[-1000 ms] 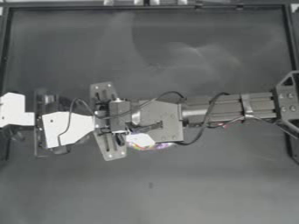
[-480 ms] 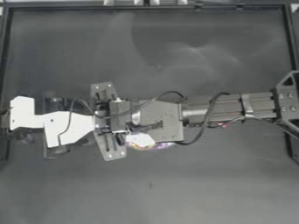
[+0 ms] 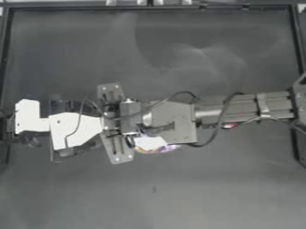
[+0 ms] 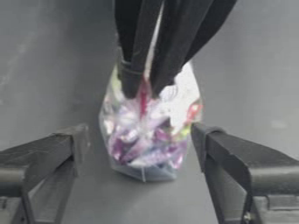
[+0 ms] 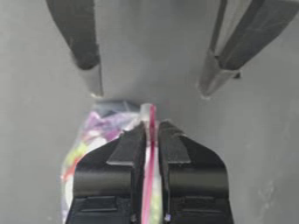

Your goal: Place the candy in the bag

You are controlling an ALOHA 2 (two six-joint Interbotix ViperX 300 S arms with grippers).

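Top view hides most of the bag [image 3: 156,146] beneath my right arm (a colourful sliver peeks out). My right gripper [image 5: 151,131] pinches its pink-red seal strip [image 5: 151,117], reaching across the table [image 3: 179,53]. My left gripper [image 4: 137,140] gapes wide, straddling the bag untouched.

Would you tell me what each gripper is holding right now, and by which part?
The right gripper is shut on the bag, pinching its pink-red seal strip. The left gripper is open, its jaws either side of the bag, holding nothing.
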